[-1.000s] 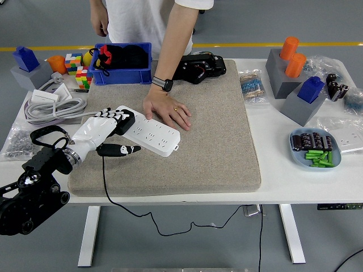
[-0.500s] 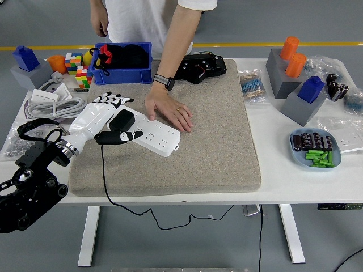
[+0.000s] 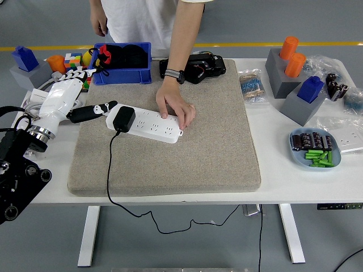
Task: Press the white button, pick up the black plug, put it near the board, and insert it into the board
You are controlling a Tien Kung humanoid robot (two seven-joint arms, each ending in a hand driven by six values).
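Observation:
A white power strip lies on the grey mat. The black plug sits in its left end, with its black cord running down over the table's front edge. My left hand, white with black fingertips, is open and empty. It is raised to the left of the strip, at the mat's left edge, apart from the plug. A person's hand rests on the strip's right part and holds it down.
A blue bin and a black device stand at the mat's far edge. Coloured cubes, a grey cable bundle and blocks lie at left. Grey blocks with orange and blue tops and a blue dish are at right.
My left hand has let go of the plug and drawn back up and to the left. The plug now sits in the strip. The person has turned the strip slightly.

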